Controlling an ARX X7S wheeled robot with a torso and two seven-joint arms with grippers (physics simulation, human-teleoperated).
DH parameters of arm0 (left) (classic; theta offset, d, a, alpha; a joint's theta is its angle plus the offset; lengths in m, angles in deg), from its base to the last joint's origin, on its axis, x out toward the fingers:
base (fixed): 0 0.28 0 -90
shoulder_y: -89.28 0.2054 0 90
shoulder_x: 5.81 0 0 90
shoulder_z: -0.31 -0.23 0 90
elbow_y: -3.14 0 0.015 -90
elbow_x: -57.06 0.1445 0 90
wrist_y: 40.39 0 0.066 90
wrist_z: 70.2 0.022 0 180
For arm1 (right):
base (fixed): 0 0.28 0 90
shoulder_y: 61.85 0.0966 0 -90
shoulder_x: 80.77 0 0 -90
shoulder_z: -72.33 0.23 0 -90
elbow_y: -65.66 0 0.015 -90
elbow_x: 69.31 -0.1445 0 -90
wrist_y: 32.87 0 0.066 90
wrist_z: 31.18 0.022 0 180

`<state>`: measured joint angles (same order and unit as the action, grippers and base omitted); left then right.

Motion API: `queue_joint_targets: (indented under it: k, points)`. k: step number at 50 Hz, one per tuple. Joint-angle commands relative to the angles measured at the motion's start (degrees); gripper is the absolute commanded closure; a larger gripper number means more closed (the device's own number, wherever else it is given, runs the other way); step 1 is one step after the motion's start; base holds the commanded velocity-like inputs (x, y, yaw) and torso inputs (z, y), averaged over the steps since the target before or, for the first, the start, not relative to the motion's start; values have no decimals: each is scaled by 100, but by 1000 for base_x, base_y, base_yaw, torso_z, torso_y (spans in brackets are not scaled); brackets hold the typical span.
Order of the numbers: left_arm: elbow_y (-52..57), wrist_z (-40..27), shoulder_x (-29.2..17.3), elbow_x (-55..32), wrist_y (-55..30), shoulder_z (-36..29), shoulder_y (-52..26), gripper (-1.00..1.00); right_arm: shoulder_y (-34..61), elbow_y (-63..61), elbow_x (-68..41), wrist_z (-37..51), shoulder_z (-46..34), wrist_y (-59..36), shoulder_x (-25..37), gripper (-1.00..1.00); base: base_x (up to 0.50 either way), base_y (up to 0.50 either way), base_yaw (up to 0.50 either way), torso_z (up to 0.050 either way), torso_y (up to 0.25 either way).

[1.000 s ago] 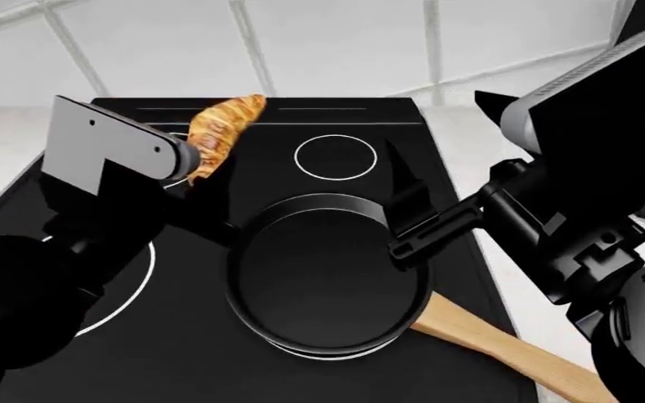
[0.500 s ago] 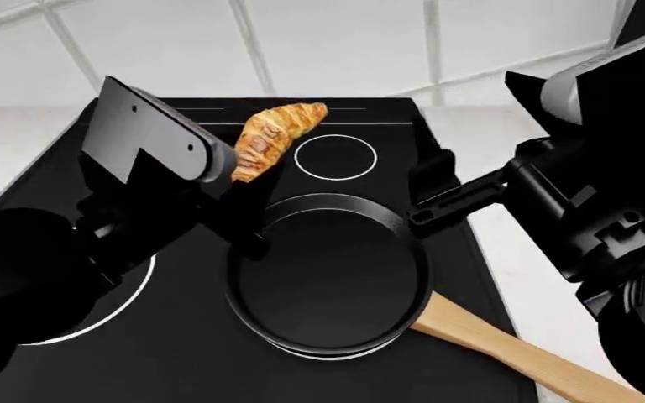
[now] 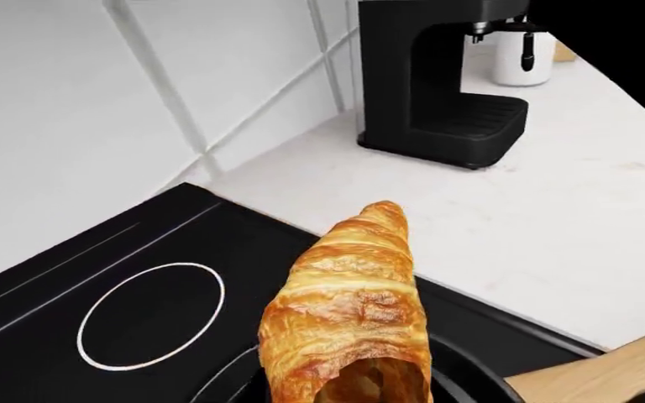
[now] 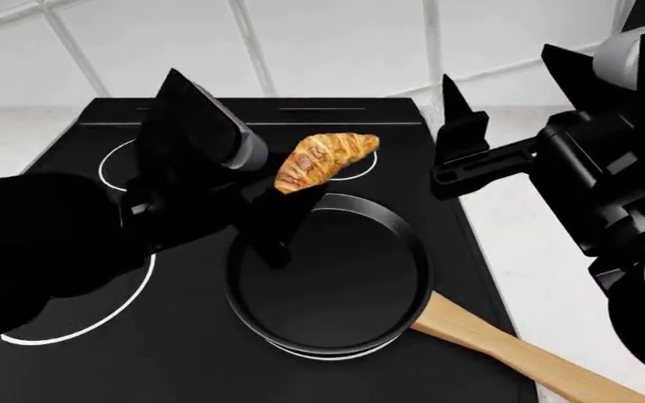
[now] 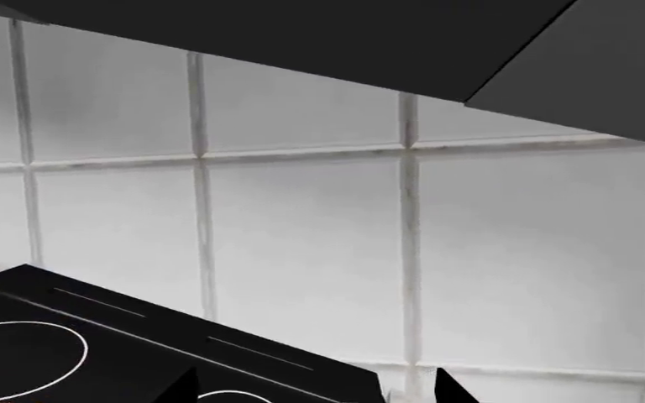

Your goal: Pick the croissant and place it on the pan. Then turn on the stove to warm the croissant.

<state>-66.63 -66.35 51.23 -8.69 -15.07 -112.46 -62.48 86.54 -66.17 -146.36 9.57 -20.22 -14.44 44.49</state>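
Head view: croissant carried rightward across the stove over the last second, from above the back-left burner to just over the pan's far rim. Clamped at its lower end in the left gripper, jaws closed on the pastry, tip pointing up and right. Not yet inside the pan; hangs above the back edge, clear of the black surface.

Left wrist view: croissant fills the foreground, pan rim and wooden handle just beneath, coffee machine on the counter beyond.

Right gripper lifted and drawn back toward the wall, off the pan rim where it sat a second ago; jaws hard to read, cannot tell how far apart, nothing visibly held.

Means transport nearly done: probably a short move forward, then lower and release. Knobs out of view, so stove step not begun as far as can be judged.
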Motion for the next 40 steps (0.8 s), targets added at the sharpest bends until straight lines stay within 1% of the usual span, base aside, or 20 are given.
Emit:
queue_joint_targets:
  k: [1,14,25,31,36,40]
  points:
    - [-737,383,207,-371,-191,-92,-227,100,-52,44,32,25,48,104,25,-100,0,0,0,0,0]
    - [-1011,627,285,-375,-359,-398,-301,100,-183,85,231,-111,-27,245,29,-100,0,0,0,0,0]
    - [-827,475,230,-629,-595,-462,-216,100,-221,103,266,-231,-41,344,60,-100,0,0,0,0,0]
    - [-733,504,181,-546,-610,-588,-226,100,-184,98,188,-207,-34,342,81,-100,0,0,0,0,0]
    - [-844,380,196,-670,-744,-597,-235,100,-159,72,84,-124,-9,324,105,-100,0,0,0,0,0]
    - [-780,449,138,-644,-774,-693,-208,100,-177,66,94,-131,-17,351,107,-100,0,0,0,0,0]
